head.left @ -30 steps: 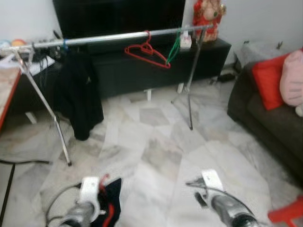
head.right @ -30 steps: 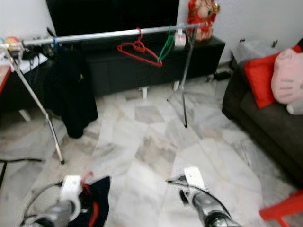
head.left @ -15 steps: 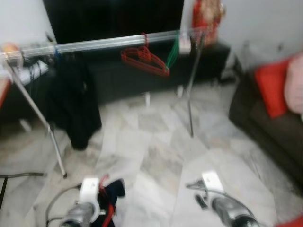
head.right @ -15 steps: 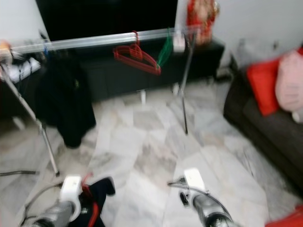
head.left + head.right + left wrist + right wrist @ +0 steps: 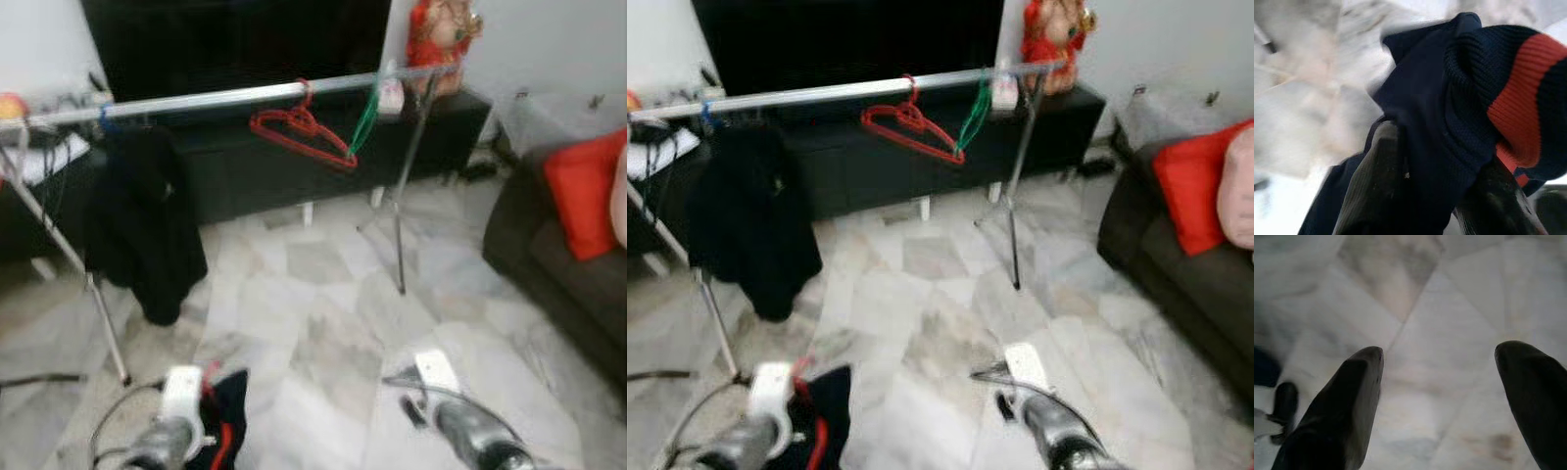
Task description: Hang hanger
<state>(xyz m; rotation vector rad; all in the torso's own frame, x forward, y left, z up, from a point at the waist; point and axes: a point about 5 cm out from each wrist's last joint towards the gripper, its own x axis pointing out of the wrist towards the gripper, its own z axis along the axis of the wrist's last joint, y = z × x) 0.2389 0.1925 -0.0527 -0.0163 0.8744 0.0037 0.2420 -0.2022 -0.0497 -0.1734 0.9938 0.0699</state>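
A silver clothes rail (image 5: 216, 95) on splayed metal legs crosses the room over a pale marble floor (image 5: 323, 323), in front of a long black cabinet (image 5: 294, 157). A red hanger (image 5: 299, 130) hangs empty from the rail right of its middle, tilted, with a green hanger (image 5: 364, 122) just beside it nearer the rail's right-hand end. Towards the rail's other end a black jacket (image 5: 142, 230) hangs down close to the floor. A red figurine (image 5: 443, 44) stands on the cabinet behind the rail's right end. A dark sofa (image 5: 558, 274) with a red cushion (image 5: 585, 191) sits at the right.

Low in the foreground, well short of the rail, the left end effector (image 5: 1437, 188) is clenched on a navy garment with a red stripe (image 5: 1474, 98); the knit cloth bunches between its black fingers (image 5: 1378, 186). A thin red piece beside it may be a hanger, though the blur makes that uncertain. The right end effector (image 5: 1442, 382) hangs released, fingers spread wide apart, over bare marble.
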